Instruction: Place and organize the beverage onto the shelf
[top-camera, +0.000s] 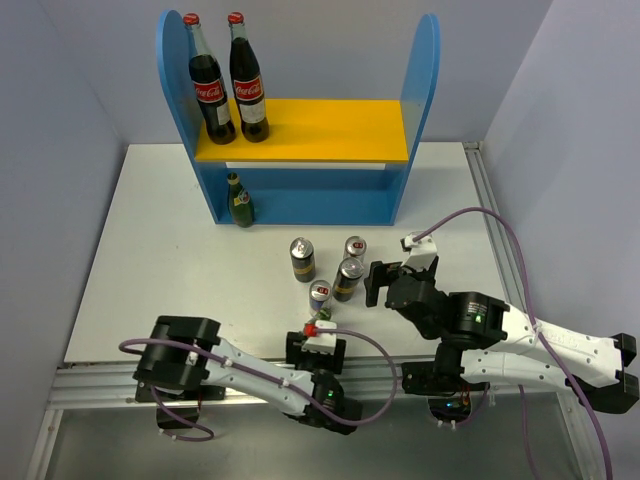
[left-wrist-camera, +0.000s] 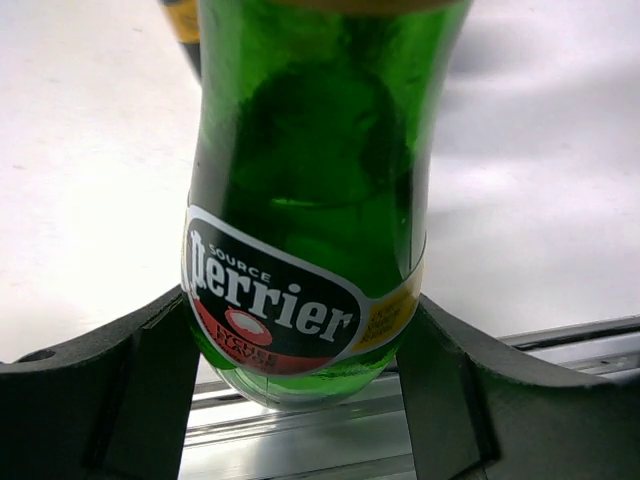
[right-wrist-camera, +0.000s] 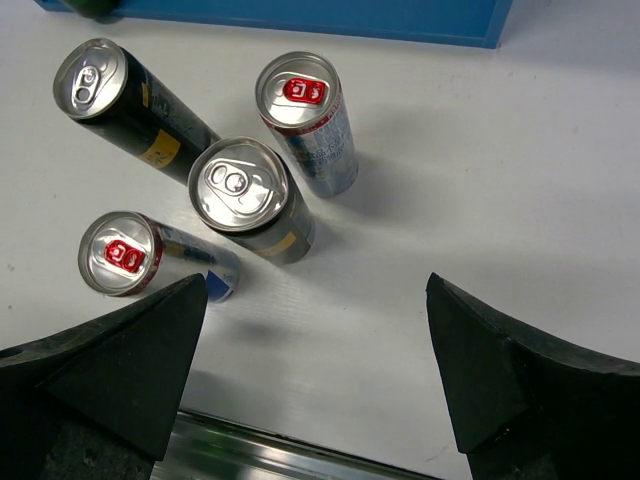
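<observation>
My left gripper (top-camera: 316, 347) is shut on a green Perrier bottle (top-camera: 311, 329) near the table's front edge. In the left wrist view the bottle (left-wrist-camera: 310, 200) sits between both fingers (left-wrist-camera: 140, 390), its base above the metal rail. A second green bottle (top-camera: 240, 201) stands on the lower tier of the blue shelf (top-camera: 420, 90), at the left. Two tall dark cans (top-camera: 302, 259) (top-camera: 347, 279) and two slim cans (top-camera: 355, 247) (top-camera: 320, 294) stand mid-table. My right gripper (top-camera: 378, 284) is open and empty just right of them. In its wrist view (right-wrist-camera: 315, 370) all the cans lie ahead to the left, the nearest a slim can.
Two red-capped cola bottles (top-camera: 212, 95) (top-camera: 248, 90) stand at the left of the yellow upper board (top-camera: 330, 130). The shelf's blue base (right-wrist-camera: 300, 20) lies beyond the cans. An aluminium rail (top-camera: 100, 380) runs along the table's near edge.
</observation>
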